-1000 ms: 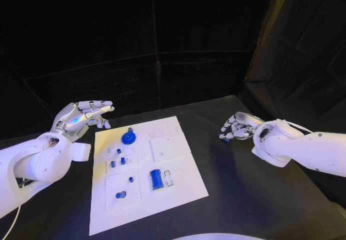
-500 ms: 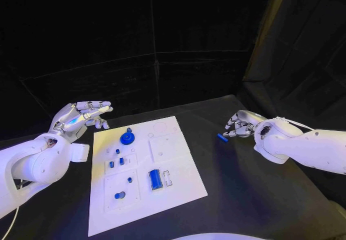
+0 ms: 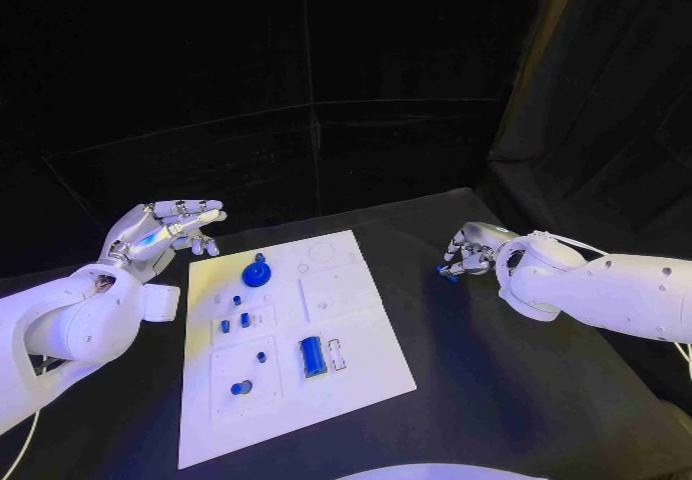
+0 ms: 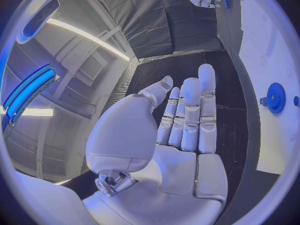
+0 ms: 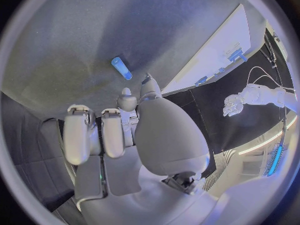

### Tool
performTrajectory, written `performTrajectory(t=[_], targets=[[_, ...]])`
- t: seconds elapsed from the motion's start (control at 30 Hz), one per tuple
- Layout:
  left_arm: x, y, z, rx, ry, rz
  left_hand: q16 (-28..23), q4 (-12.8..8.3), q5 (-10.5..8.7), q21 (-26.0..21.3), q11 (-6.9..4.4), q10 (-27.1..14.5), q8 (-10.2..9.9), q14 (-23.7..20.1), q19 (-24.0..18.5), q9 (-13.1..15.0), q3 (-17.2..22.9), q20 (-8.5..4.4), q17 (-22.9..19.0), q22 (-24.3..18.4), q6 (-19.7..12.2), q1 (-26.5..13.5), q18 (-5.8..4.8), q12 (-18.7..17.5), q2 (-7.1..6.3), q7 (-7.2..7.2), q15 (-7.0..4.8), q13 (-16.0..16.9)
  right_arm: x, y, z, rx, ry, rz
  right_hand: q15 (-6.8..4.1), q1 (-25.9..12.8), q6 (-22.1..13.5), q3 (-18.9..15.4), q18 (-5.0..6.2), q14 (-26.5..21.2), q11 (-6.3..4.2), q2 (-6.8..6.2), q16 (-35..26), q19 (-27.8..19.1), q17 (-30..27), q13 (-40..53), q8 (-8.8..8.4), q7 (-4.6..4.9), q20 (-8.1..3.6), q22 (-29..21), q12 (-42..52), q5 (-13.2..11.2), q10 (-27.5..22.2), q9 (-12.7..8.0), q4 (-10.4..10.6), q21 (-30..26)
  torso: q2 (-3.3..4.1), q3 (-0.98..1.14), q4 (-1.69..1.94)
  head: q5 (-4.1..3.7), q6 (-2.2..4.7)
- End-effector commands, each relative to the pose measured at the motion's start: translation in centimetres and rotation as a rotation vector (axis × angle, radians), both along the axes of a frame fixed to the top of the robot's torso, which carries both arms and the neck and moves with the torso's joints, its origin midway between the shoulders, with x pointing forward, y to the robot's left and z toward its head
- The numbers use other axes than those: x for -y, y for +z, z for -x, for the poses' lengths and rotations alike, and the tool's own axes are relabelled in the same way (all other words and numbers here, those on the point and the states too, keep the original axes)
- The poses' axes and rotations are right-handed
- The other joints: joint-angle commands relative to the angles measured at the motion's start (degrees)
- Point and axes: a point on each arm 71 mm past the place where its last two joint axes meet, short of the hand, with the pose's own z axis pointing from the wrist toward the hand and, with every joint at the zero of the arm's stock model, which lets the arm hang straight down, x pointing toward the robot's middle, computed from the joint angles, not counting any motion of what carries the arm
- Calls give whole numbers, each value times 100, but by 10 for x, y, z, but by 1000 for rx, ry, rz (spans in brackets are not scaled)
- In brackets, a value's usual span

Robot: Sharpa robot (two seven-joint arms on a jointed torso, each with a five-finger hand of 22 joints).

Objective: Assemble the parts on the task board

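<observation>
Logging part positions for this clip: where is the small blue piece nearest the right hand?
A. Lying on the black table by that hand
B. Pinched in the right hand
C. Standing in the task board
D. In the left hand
A: the right wrist view shows the small blue piece lying on the black table, apart from the fingertips of the right hand.

Matt cloth under glossy plastic and metal.
I see the table (image 3: 476,370) covered in black matt cloth, faintly creased, and the board (image 3: 361,375) as a smooth white plate with a dull sheen. The parts (image 3: 310,357) look like smooth blue plastic, as does the loose part (image 5: 121,67) on the cloth. My left hand (image 3: 162,232) and right hand (image 3: 472,250) have white plastic fingers with small silver metal joints; both arms' shells (image 3: 635,295) are glossy white plastic.
</observation>
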Motion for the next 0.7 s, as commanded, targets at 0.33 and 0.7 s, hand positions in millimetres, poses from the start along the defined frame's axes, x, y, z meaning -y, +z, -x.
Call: performTrajectory(t=[0.33, 0.7], targets=[[-1, 2, 0, 8, -2, 8, 38, 3, 29, -5, -4, -52, 19, -39, -15, 5, -24, 19, -6, -7, -21, 37, 80, 7, 24, -11, 11, 1, 3, -7, -5, -67, -5, 60, 17, 61, 102, 11, 6, 331, -22, 91, -4, 63, 82, 23, -6, -14, 24, 352, 38, 42, 22, 18, 62, -3, -6, -7, -6, 27, -42], [-1, 1, 0, 8, -2, 8, 38, 3, 29, -5, -4, -52, 19, -39, -15, 5, -24, 19, -6, -7, -21, 37, 80, 7, 24, -11, 11, 1, 4, -12, -9, -116, -14, 97, 11, 70, 132, 20, 1, 336, -27, 131, 7, 74, 103, 32, -11, -19, 19, 373, 50, 57, 29, 20, 83, 10, -6, -7, 0, 23, -45]])
